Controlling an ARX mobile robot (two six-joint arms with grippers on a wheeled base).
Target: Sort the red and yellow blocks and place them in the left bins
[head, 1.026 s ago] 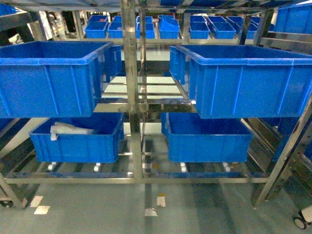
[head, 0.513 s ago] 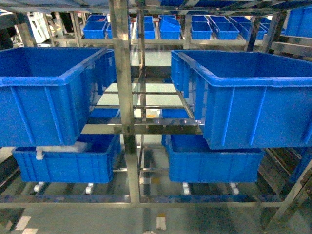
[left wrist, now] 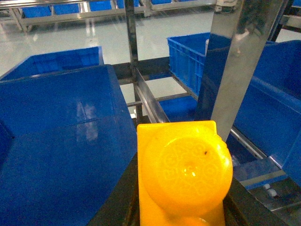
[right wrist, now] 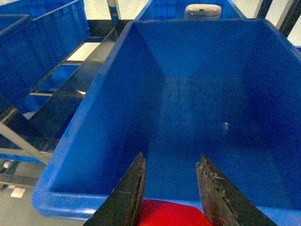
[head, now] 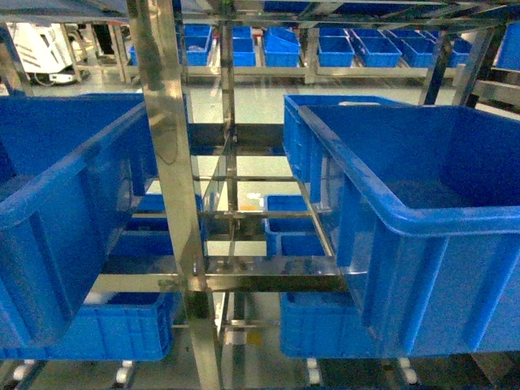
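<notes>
A glossy yellow block [left wrist: 183,174] with a round stud facing the camera fills the bottom of the left wrist view. My left gripper [left wrist: 183,193] is shut on it, with dark fingers [left wrist: 120,200] on both sides. It hangs beside the right edge of a big blue left bin [left wrist: 61,141]. In the right wrist view my right gripper [right wrist: 170,162] holds a red block [right wrist: 169,214] low between its fingers, above the near rim of another deep blue bin [right wrist: 89,122]. The head view shows the upper left bin [head: 73,219] and no gripper.
A shiny steel rack post [head: 166,162] stands close in front, with cross rails [head: 268,280] behind it. An upper right bin [head: 422,244] and lower bins [head: 106,329] sit on the rack. More small blue bins [head: 333,49] line a far shelf. A grey-white object [right wrist: 202,10] lies beyond the right bin.
The head view has closed in on the rack: the upper bins and steel post have grown much larger, and the floor has slipped out of view.
</notes>
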